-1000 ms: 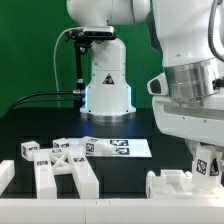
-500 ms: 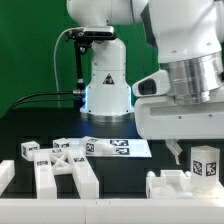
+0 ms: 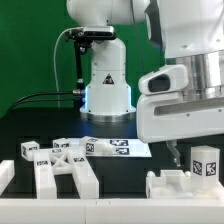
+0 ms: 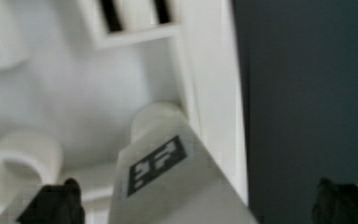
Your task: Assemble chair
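Observation:
My gripper (image 4: 202,205) is open, its two dark fingertips (image 4: 59,201) wide apart. Between them, lower down, lies a white chair piece with a black-and-white tag (image 4: 158,165), beside a wide white part (image 4: 87,90). In the exterior view the arm hangs over that view's right, one finger (image 3: 174,152) showing just left of a tagged white block (image 3: 205,160). That block stands by a chunky white chair piece (image 3: 170,185). A white cross-shaped frame (image 3: 62,172) lies at the left.
The marker board (image 3: 118,147) lies flat in the middle of the black table. Two small tagged white blocks (image 3: 28,150) (image 3: 62,145) sit behind the frame. The robot's base (image 3: 105,85) stands at the back before a green wall.
The gripper has turned and opened wider. The tagged block that was under the gripper now stands uncovered at the right.

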`<state>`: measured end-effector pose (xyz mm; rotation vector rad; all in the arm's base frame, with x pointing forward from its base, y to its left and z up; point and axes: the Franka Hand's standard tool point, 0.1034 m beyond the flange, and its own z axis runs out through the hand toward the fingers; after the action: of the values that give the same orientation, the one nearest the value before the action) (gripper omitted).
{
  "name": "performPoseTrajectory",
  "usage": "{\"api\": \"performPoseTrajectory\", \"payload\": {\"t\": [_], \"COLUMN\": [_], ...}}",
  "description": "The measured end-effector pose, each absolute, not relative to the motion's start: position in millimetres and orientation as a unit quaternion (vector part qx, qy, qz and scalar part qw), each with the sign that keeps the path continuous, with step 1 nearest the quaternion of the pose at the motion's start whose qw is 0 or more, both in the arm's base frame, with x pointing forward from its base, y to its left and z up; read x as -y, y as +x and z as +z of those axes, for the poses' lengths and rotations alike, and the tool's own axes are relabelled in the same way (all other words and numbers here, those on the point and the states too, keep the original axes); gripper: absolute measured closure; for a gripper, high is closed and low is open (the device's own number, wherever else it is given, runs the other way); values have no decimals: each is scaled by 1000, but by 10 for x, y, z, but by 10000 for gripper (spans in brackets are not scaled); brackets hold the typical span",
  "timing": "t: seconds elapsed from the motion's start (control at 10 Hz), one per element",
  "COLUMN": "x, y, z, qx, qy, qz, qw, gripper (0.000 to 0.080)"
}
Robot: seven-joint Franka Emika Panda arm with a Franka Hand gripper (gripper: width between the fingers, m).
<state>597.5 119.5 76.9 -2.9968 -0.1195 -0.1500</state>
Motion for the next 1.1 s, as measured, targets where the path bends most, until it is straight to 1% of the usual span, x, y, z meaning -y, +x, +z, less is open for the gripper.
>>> {"api": "performPoseTrajectory", "payload": {"t": [0.1, 0.2, 0.3, 0.4, 0.6, 0.7, 0.9, 1.0, 1.1], "x": [-1202, -1201, -1202, -1193, -1194, -1200, -1260, -1289, -1280], "y": [5972, 5971, 5971, 5971, 6017, 6037, 6022, 6028, 6042], "z": [759, 756, 755, 753, 748, 749, 741, 734, 733], "qx": [28, 28, 19, -32, -94, -171, -391, -478, -523], "qy": [-996, -996, -996, -996, -992, -981, -916, -873, -846], "qz": [-48, -48, -47, -44, -41, -37, -18, -6, 3], "qw": [70, 70, 71, 74, 75, 79, 88, 96, 105], "gripper": [152, 264, 400, 511, 511, 511, 511, 511, 511]}}
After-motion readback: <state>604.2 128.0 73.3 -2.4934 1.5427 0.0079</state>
